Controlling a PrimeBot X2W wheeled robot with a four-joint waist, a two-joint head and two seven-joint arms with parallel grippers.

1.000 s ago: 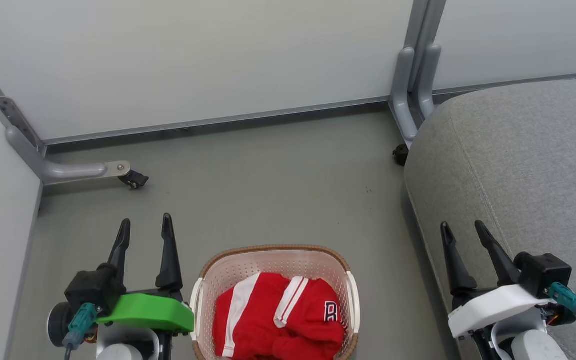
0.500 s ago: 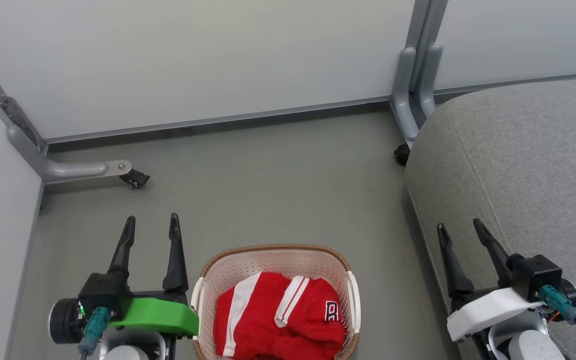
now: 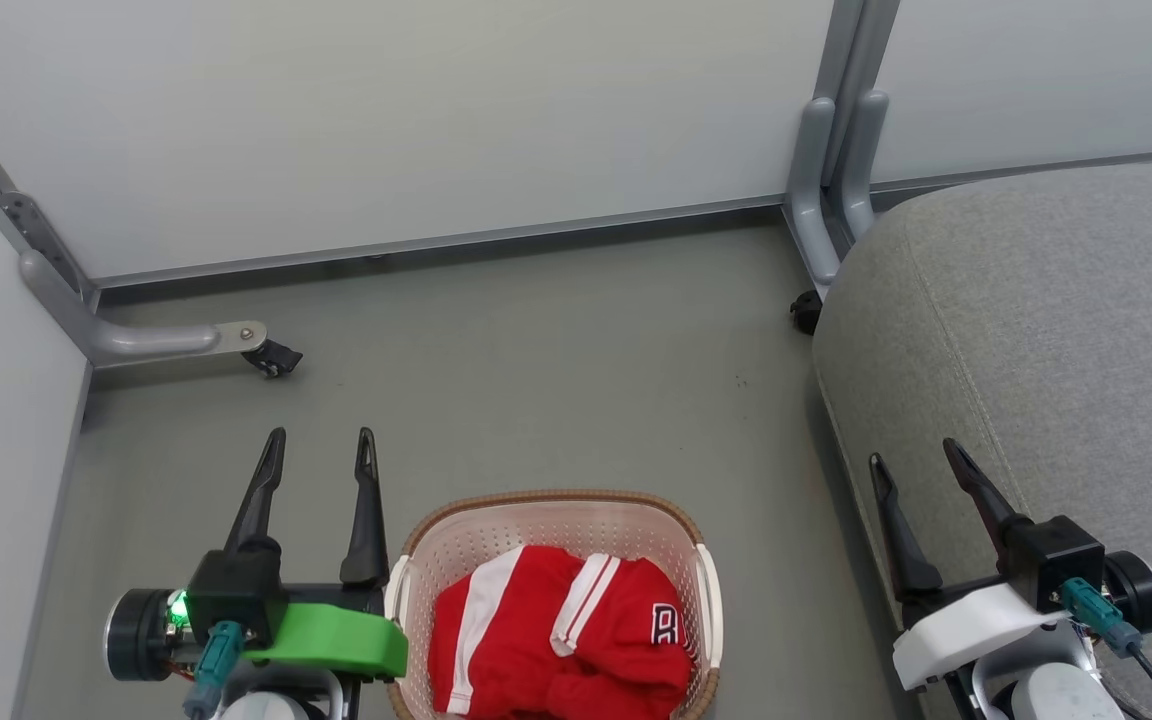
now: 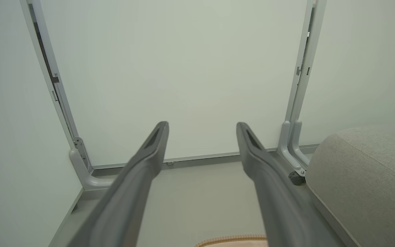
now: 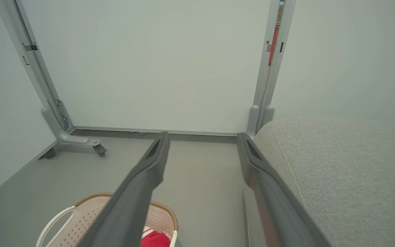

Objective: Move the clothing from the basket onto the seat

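red clothing heaped in the basket, left tool held wide open and empty just left of it, right tool likewise spread and empty by the seat edge, floor bounded by partitions

Basket: cream perforated plastic, smooth, slightly glossy, with a brown woven-look rim.
Clothing: red cloth, smooth, faint sheen, white trim.
Seat: grey woven fabric, matt, coarse-grained, stitched seam.
Floor: grey, matt, smooth.
Partition foot: grey painted metal, satin.
Left gripper, right gripper: dark matt plastic fingers.
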